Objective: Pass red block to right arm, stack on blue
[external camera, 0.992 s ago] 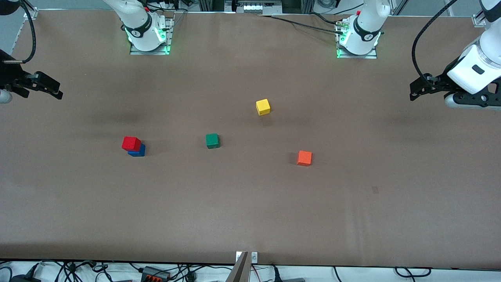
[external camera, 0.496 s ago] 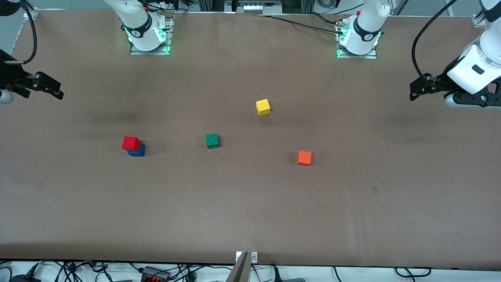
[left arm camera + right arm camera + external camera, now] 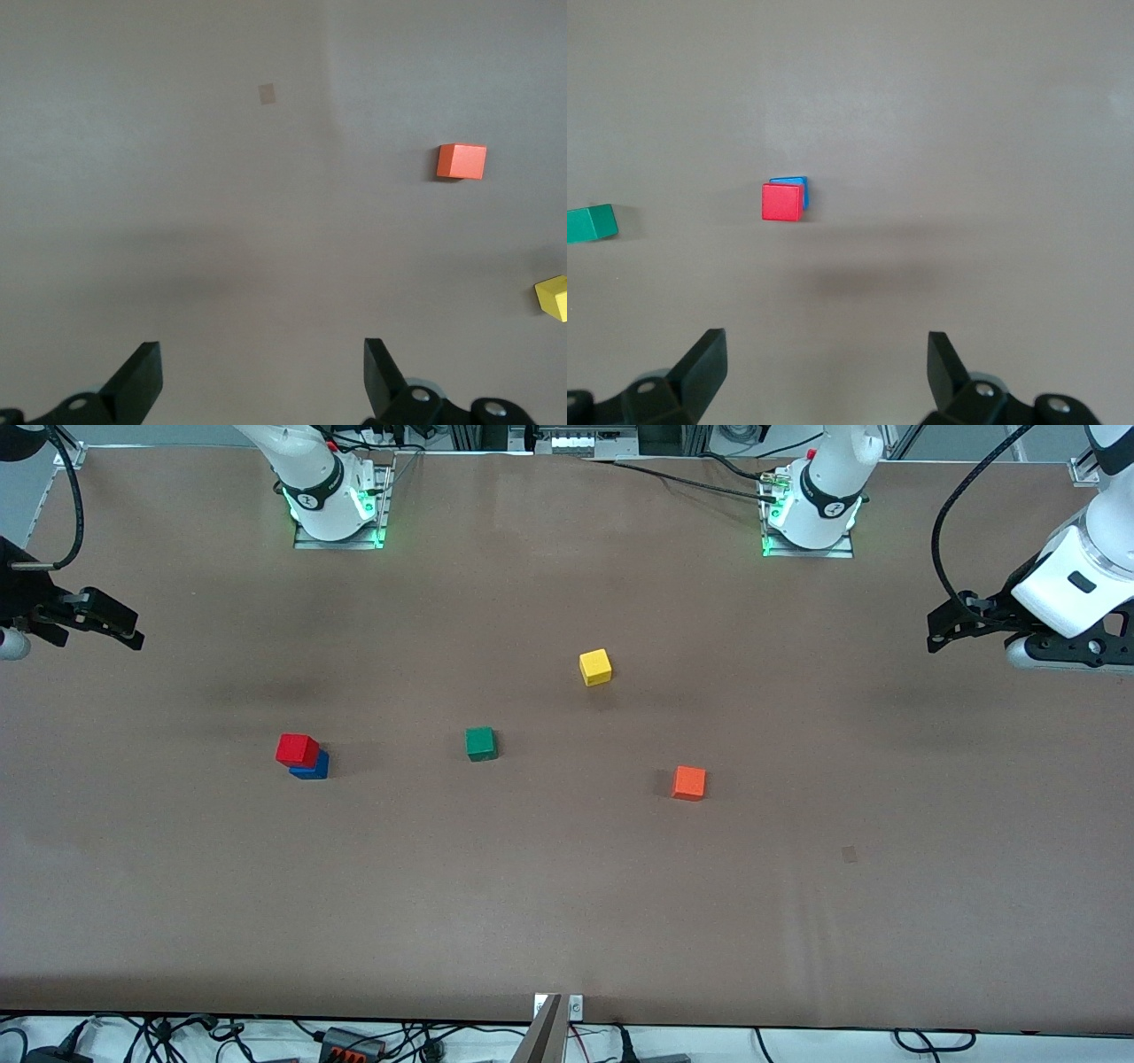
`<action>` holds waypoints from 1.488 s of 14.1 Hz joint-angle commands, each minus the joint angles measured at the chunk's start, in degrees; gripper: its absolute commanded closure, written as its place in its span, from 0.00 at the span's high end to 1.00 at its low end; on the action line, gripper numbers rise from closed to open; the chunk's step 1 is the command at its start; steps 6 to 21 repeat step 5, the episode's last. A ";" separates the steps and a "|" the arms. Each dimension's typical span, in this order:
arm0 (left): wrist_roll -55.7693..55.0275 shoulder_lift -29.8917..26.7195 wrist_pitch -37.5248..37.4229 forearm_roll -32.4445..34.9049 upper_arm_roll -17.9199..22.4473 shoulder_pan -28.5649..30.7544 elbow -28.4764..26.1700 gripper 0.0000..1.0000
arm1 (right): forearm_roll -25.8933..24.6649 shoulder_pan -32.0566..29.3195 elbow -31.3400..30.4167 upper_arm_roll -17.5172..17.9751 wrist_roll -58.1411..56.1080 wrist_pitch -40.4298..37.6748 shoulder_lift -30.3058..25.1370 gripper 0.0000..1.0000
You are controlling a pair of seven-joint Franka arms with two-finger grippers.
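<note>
Front view: you are looking down at a wide brown table [image 3: 567,903] with two white arms mounted along its top edge, both waiting, drawn back to their own ends of the table. The left gripper [image 3: 941,634] hangs in the air over bare tabletop at the left arm's end. In the left wrist view you see its two dark fingers [image 3: 142,382] spread wide apart with nothing between them. The right gripper [image 3: 124,633] hangs over bare tabletop at the right arm's end. In the right wrist view its fingers [image 3: 704,370] are likewise spread wide and hold nothing.

On the table you find five small cubes of equal size. The red block [image 3: 297,750] sits on top of the blue [image 3: 312,767] cube, toward the right arm's end of the table. It is shifted slightly off square, so a strip of blue shows at one edge. Neither gripper touches this stack.

A green cube [image 3: 480,743] lies near the middle of the table, well apart from the stack. A yellow cube [image 3: 595,667] lies farther from the front camera than the green one. An orange cube [image 3: 688,783] lies nearest the front camera, toward the left arm's end.
</note>
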 commanded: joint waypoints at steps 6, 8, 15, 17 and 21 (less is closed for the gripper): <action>1.20 -0.34 -1.30 -0.90 -0.10 0.12 0.83 1.00 | -0.09 -1.46 -1.29 0.97 -0.70 -0.02 -1.40 1.00; 1.20 -0.34 -1.30 -0.90 -0.10 0.12 0.83 1.00 | -0.09 -1.46 -1.29 0.97 -0.70 -0.02 -1.40 1.00; 1.20 -0.34 -1.30 -0.90 -0.10 0.12 0.83 1.00 | -0.09 -1.46 -1.29 0.97 -0.70 -0.02 -1.40 1.00; 1.20 -0.34 -1.30 -0.90 -0.10 0.12 0.83 1.00 | -0.09 -1.46 -1.29 0.97 -0.70 -0.02 -1.40 1.00; 1.20 -0.34 -1.30 -0.90 -0.10 0.12 0.83 1.00 | -0.09 -1.46 -1.29 0.97 -0.70 -0.02 -1.40 1.00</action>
